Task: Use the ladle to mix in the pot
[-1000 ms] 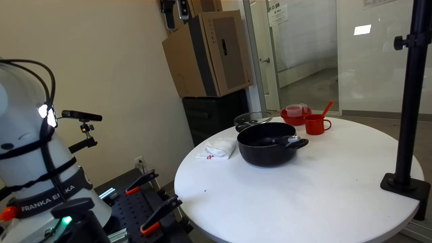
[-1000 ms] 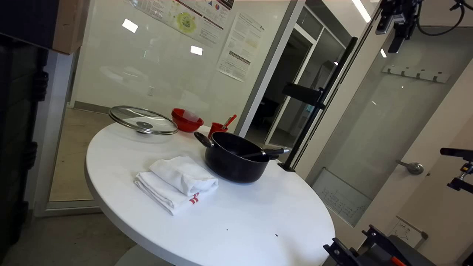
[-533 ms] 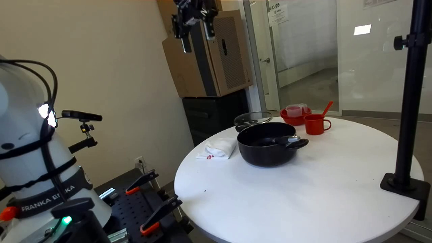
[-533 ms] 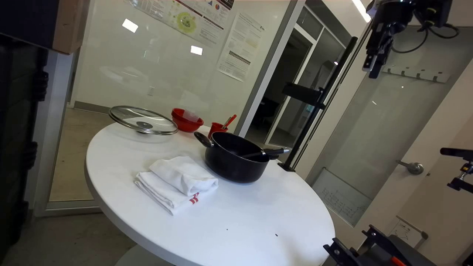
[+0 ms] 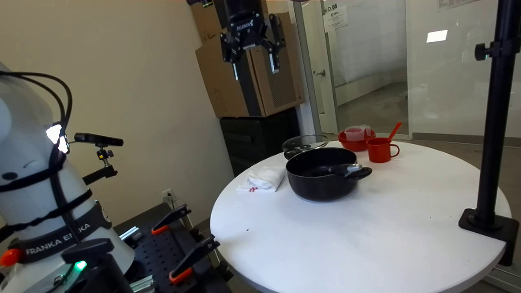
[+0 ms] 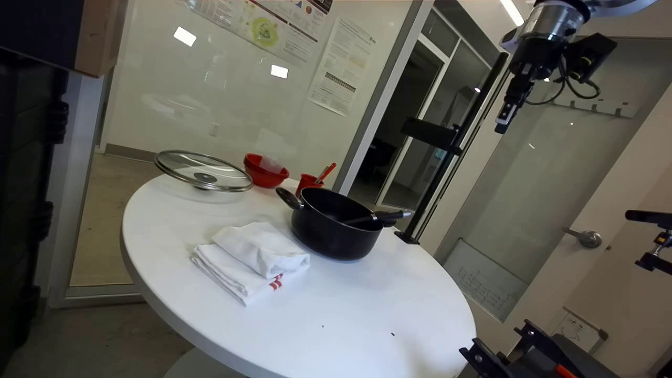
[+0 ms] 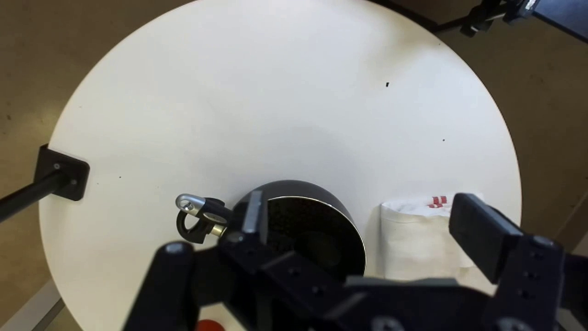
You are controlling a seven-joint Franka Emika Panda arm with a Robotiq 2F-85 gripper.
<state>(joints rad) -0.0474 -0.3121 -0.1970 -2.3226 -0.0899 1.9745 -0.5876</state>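
In an exterior view's upper middle, the wide-spread, empty black end effector [image 5: 255, 74] has descended, likely to grasp the slim black ladle [image 5: 344, 168] leaning in the round black metal pot [image 5: 321, 189], centre-right.

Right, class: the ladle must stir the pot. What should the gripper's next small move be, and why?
Probably shift the open gripper sideways toward the ladle: the jaws hold nothing, the ladle's handle juts past the rim of the pot, and in the wrist view that handle shows outside the gap between the jaws.
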